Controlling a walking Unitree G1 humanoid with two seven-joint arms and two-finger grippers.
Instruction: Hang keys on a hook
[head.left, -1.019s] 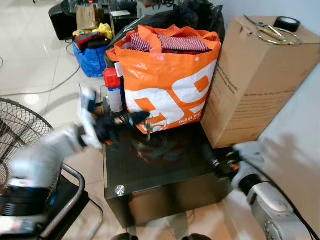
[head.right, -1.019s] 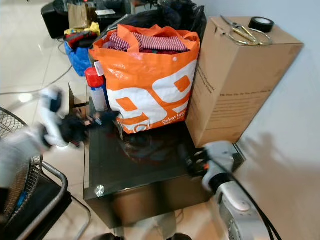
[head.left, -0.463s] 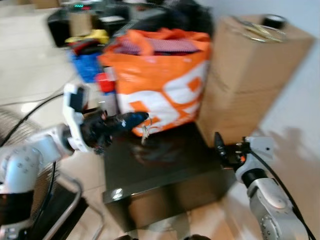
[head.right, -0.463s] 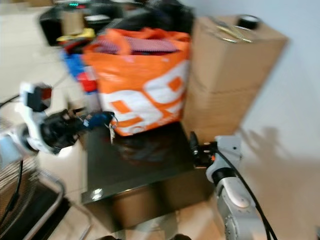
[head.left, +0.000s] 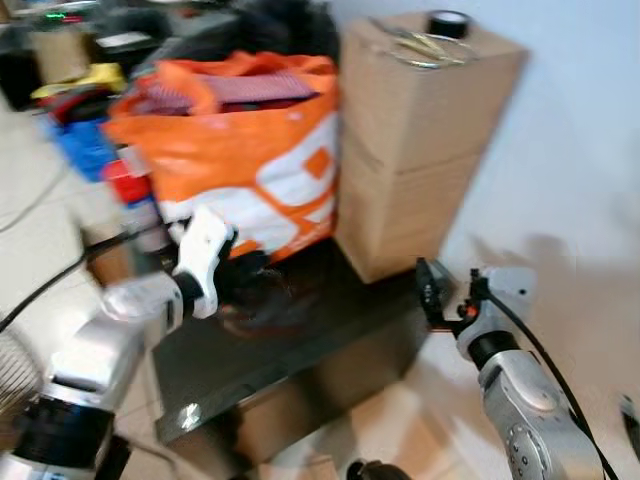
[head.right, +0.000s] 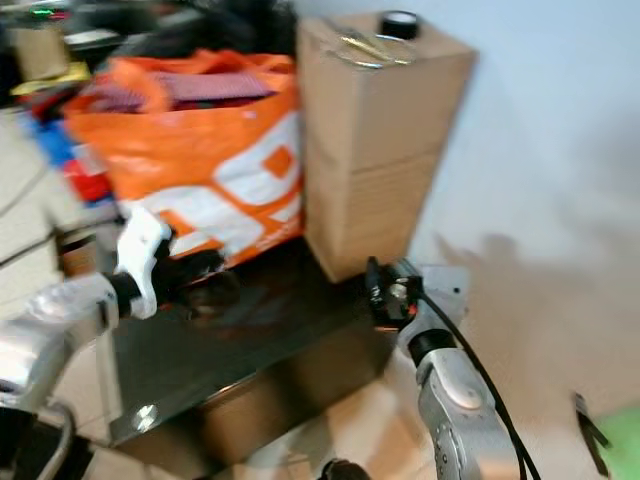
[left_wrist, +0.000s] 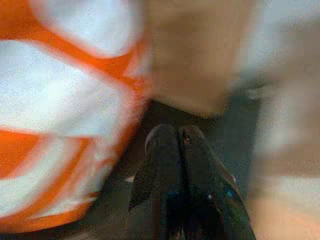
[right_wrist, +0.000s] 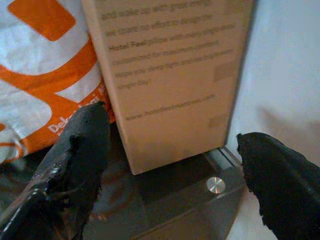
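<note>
Left gripper (left_wrist: 172, 137): fingers pressed together over the dark glass-topped table (head.left: 300, 340), before the orange-and-white bag (head.left: 235, 160); keys possibly held, blur hides them. Right gripper (right_wrist: 170, 160): fingers wide apart, empty, at the table's right corner facing the tall brown cardboard box (right_wrist: 170, 75).

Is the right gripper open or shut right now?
Open. In the right wrist view the right gripper has its two black fingers spread wide apart, the cardboard box between them, nothing held.

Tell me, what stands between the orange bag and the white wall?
A tall cardboard box stands between the orange bag and the white wall, with scissors and a tape roll on top; the head views show it.
</note>
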